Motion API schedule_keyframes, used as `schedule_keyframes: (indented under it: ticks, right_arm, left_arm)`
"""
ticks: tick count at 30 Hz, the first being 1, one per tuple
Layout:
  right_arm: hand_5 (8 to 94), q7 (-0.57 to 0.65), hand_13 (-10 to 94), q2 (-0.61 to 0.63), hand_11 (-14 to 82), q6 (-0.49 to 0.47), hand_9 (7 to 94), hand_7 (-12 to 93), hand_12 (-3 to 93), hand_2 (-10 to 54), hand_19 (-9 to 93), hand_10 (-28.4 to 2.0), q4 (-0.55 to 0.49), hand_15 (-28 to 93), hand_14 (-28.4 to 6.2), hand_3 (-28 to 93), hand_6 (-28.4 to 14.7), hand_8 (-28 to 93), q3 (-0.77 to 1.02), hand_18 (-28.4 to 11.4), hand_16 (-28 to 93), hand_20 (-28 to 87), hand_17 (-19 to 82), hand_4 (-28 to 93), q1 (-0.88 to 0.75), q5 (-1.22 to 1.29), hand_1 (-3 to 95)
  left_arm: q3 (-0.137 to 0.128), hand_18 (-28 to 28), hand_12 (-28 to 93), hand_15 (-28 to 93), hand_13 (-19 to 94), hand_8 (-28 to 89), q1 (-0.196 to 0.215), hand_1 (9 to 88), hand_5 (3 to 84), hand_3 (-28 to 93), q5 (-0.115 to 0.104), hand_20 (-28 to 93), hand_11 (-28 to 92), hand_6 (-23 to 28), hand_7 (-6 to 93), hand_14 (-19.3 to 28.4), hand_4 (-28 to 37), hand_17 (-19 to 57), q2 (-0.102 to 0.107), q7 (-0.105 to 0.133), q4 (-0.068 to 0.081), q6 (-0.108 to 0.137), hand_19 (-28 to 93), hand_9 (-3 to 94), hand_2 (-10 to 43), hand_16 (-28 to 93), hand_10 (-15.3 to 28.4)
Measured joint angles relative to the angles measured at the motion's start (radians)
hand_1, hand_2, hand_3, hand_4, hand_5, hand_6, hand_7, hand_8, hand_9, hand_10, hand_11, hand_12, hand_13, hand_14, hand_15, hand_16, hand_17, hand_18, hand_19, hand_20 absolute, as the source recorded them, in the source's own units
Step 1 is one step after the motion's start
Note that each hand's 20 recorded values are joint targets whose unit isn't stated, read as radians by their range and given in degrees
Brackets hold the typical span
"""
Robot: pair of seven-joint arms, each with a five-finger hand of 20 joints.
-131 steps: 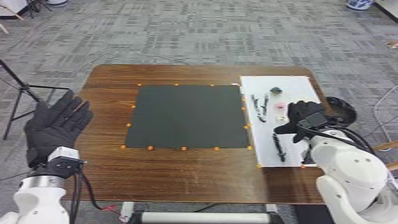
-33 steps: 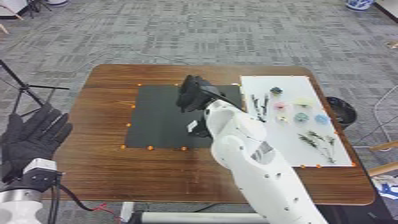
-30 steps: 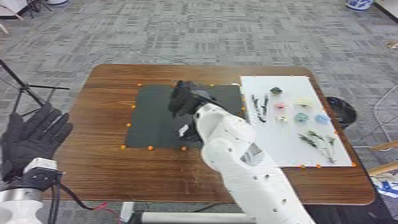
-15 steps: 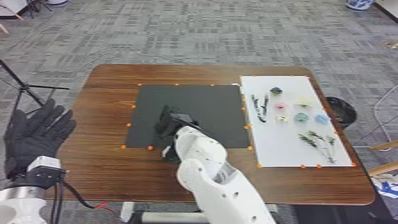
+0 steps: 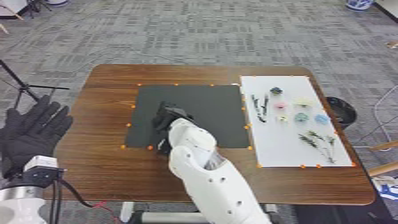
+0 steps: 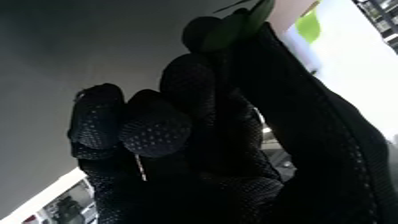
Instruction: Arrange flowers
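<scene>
Right robot hand (image 5: 169,119) pinches leaf (image 6: 258,16) over mat (image 5: 213,112), near left edge.

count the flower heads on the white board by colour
dark blue flower: 1
pink flower: 1
cream or pale yellow flowers: 2
light blue or teal flowers: 2
total: 6

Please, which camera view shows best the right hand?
The right wrist view: there the right hand is close, its curled fingers pinching a green leaf. The head view shows it small and dark, above the black mat.
</scene>
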Motion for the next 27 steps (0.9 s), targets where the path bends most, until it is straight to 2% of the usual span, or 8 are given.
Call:
schedule_keyframes:
  ticks: [5, 11, 18, 21, 27]
  right_arm:
    - [70.9, 0.014, 72, -0.024, 51.4, -0.037, 71.8, 55, 56.4, -7.4, 91, -13.2, 0.015, 75, -12.4, 71, -2.3, 19, 0.008, -24.1, 43, 29, 46, -21, 0.001, -0.037, 50.3]
    - [72.8, 0.017, 72, -0.022, 51.5, -0.014, 72.2, 53, 55.3, -9.2, 91, -13.3, 0.015, 75, -12.6, 70, -2.1, 17, 0.008, -24.3, 42, 29, 46, -21, -0.001, 0.034, 49.9]
    - [73.5, 0.019, 71, -0.021, 54.8, -0.001, 70.6, 48, 48.3, -9.5, 90, -14.4, 0.006, 75, -13.3, 66, -2.2, 18, -0.004, -24.7, 42, 28, 45, -19, -0.017, 0.018, 46.2]
    - [73.0, 0.024, 70, -0.022, 55.6, 0.005, 69.9, 44, 43.3, -9.5, 91, -14.8, 0.007, 75, -13.4, 66, -2.9, 15, -0.006, -24.8, 41, 28, 44, -19, -0.021, -0.015, 43.3]
    - [74.6, 0.027, 70, -0.021, 54.4, 0.019, 69.7, 36, 40.7, -9.5, 90, -15.0, 0.009, 75, -13.5, 68, -3.5, 9, -0.006, -25.0, 41, 28, 44, -20, -0.024, -0.031, 38.9]
  left_arm:
    - [0.003, 16.1, 8, 25, 27, -8, -0.011, 24.9, 41.8, 64, -0.001, 10, 18, 8.2, 7.8, 15.6, -28.3, -7.2, 0.000, 0.000, 0.002, -0.006, 38, 34.7, 15.1, -3, 14.3]
    - [0.018, 15.9, 8, 25, 26, -8, -0.045, 25.0, 41.7, 65, -0.006, 10, 18, 8.1, 7.8, 15.6, -28.3, -7.1, 0.001, -0.003, 0.019, -0.026, 38, 34.6, 14.5, -3, 14.3]
    - [0.025, 15.9, 9, 25, 26, -8, -0.063, 25.1, 41.6, 66, -0.016, 10, 18, 8.2, 8.2, 15.5, -28.3, -7.1, 0.001, -0.003, 0.026, -0.035, 38, 34.4, 14.3, -3, 14.5]
    - [0.031, 15.9, 9, 25, 26, -8, -0.069, 25.1, 41.7, 66, -0.016, 10, 18, 8.3, 8.3, 15.5, -28.3, -7.0, 0.002, -0.003, 0.028, -0.039, 38, 34.4, 14.2, -3, 14.6]
    - [0.035, 15.9, 9, 25, 27, -8, -0.071, 25.0, 41.6, 66, -0.017, 10, 19, 8.4, 8.4, 15.5, -28.3, -7.1, 0.004, -0.004, 0.029, -0.041, 38, 34.4, 14.2, -3, 14.7]
